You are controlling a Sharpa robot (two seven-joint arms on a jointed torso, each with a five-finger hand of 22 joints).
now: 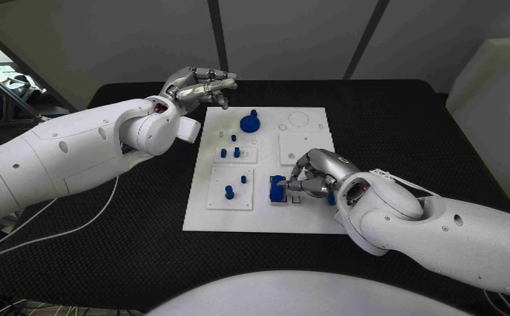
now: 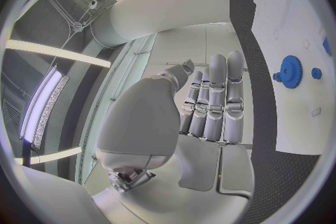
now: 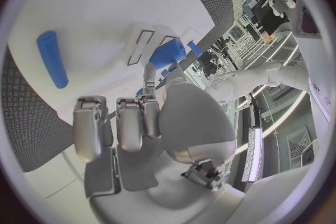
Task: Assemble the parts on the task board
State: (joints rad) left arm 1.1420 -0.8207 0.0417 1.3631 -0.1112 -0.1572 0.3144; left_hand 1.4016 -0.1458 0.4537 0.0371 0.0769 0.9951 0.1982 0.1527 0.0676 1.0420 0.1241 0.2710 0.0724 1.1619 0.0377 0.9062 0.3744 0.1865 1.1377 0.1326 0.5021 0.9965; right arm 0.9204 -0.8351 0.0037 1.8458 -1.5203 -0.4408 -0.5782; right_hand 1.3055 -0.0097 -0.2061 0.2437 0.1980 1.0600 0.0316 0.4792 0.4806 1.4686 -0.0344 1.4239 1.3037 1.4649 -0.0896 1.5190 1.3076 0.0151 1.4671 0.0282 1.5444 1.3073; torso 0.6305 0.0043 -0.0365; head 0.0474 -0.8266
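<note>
The flat white plastic task board [image 1: 303, 216] lies in the middle of the black textured counter [image 1: 127, 242], and at its near edge stands a blocky blue plastic part [image 1: 277, 188] that the right robot hand [image 1: 317, 172] holds with its fingertips pressed against it. The right wrist view shows the same blue block [image 3: 168, 54] just beyond the fingers [image 3: 150, 75], beside two narrow slots in a raised white plate.

The likeliest failure, judging from this grip, is a tilt: the hold is at the fingertips only, so a slightly off-line push could jam the block in its seat or make it slip out and tumble off the near edge of the board. A loose blue cylinder [image 3: 52, 59] lies on the board close to that hand (a sweep of the wrist could roll it away).

Counted in the head view: one board, three raised white square plates, one round blue gear-like disc [image 1: 250, 122], about five small upright blue pegs (the smallest are hard to separate), one blue block and the one cylinder.

The left robot hand [image 1: 199, 86] hovers off the board's far left corner, holding nothing, fingers curled loosely; its wrist view shows them [image 2: 213, 103] lying straight side by side.
</note>
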